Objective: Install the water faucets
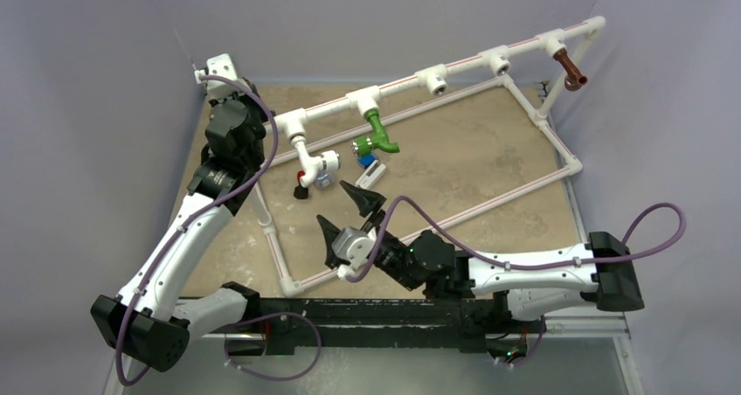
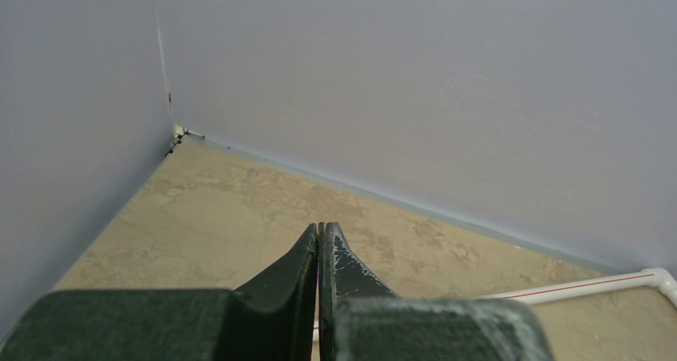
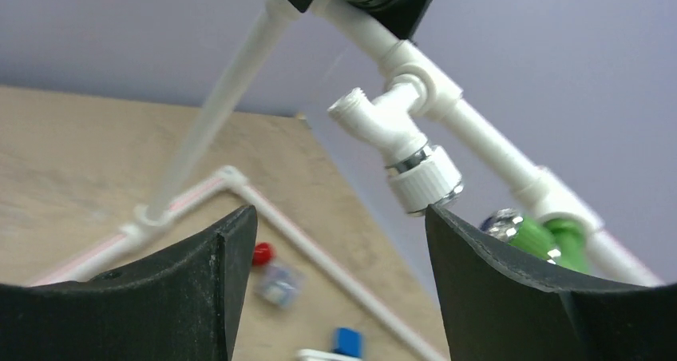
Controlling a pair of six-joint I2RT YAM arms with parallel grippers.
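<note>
The white faucet with its round knob hangs from the leftmost tee of the pipe frame; in the right wrist view the white faucet is above and beyond my open fingers. The green faucet hangs from the second tee and shows in the right wrist view behind the right finger. The brown faucet hangs from the far right tee. My right gripper is open and empty, in front of the white faucet. My left gripper is shut and empty near the back left corner.
A small blue-and-white block lies on the table under the green faucet. A small red piece lies below the white faucet. Two middle tees on the top pipe have nothing in them. The frame's lower pipes cross the tabletop.
</note>
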